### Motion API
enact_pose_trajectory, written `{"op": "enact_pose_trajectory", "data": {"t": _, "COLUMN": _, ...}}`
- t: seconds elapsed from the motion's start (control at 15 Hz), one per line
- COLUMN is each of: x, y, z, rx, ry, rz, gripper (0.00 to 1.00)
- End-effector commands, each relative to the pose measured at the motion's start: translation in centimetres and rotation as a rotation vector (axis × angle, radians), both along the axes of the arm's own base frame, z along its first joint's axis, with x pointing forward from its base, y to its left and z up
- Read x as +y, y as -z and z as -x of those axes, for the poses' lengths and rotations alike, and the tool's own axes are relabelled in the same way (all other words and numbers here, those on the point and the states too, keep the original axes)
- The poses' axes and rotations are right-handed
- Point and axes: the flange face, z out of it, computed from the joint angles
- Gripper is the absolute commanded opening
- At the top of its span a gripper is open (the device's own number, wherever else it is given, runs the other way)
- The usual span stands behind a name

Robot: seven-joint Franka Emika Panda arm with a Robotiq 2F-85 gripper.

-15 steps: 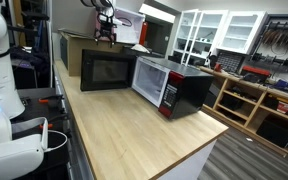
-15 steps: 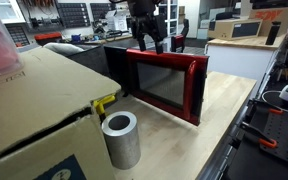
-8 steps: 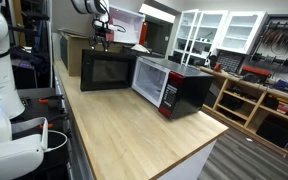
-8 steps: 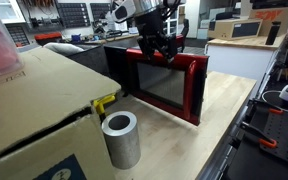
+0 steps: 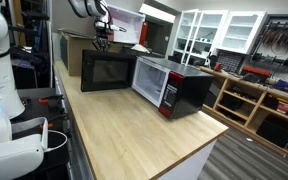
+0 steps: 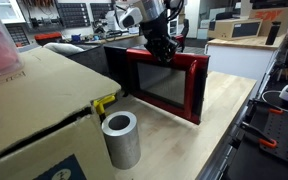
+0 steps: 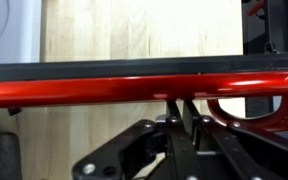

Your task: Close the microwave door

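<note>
The microwave door [image 6: 170, 88] looks rigid and free-swinging — best pushed at its red top edge, centre frame, by the clenched, empty gripper [image 7: 179, 104].

Fingertips of the pincer [image 7: 181, 108] seem hidden against the microwave door [image 7: 84, 92] rim

Opposed exterior views share microwave door [image 5: 109, 70], wrist view close above it
</note>
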Motion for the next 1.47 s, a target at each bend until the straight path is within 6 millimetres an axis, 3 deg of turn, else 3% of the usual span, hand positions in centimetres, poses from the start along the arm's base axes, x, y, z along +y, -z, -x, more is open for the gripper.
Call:
{"op": "enact_pose_trajectory", "data": {"t": 0.0, "x": -2.2, "y": -0.3, "z": 0.2, "rx": -0.021, "ry": -0.03, "rz": 0.063, "gripper": 0.0}}
{"op": "enact_pose_trajectory", "data": {"t": 0.47, "x": -7.1, "y": 1.7, "z": -1.0, "rx": -0.046, "ry": -0.065, "rz": 0.148, "gripper": 0.0}}
{"op": "enact_pose_trajectory", "data": {"t": 0.8, "x": -10.4, "y": 1.6, "z": -2.8, "rx": -0.089, "ry": -0.138, "rz": 0.174, "gripper": 0.0}}
{"op": "enact_pose_trajectory", "data": {"t": 1.4, "x": -13.5, "y": 1.1, "z": -5.1, "rx": -0.158, "ry": -0.407, "rz": 0.253, "gripper": 0.0}}
